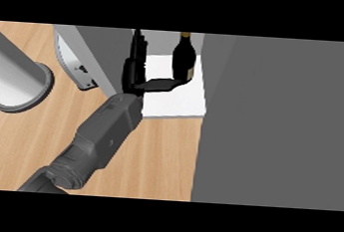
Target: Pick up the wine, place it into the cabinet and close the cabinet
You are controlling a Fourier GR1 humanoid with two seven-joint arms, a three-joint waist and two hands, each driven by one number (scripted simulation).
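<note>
The wine bottle [183, 56] is dark with a gold-tinted top and stands upright on the white shelf [177, 104] inside the cabinet. My left hand [136, 72] reaches into the cabinet from the lower left. Its fingers [137, 46] lie straight along the cabinet's left wall, apart from the bottle. The thumb [162, 84] sticks out to the right and its tip meets the bottle's lower part. Nothing is enclosed in the hand. My right hand does not show.
A wide grey panel [278, 124], seemingly the cabinet's right door, fills the right side. The cabinet's side wall stands at the left. A grey cylinder [13, 76] rests on the wooden counter [158, 157] at far left.
</note>
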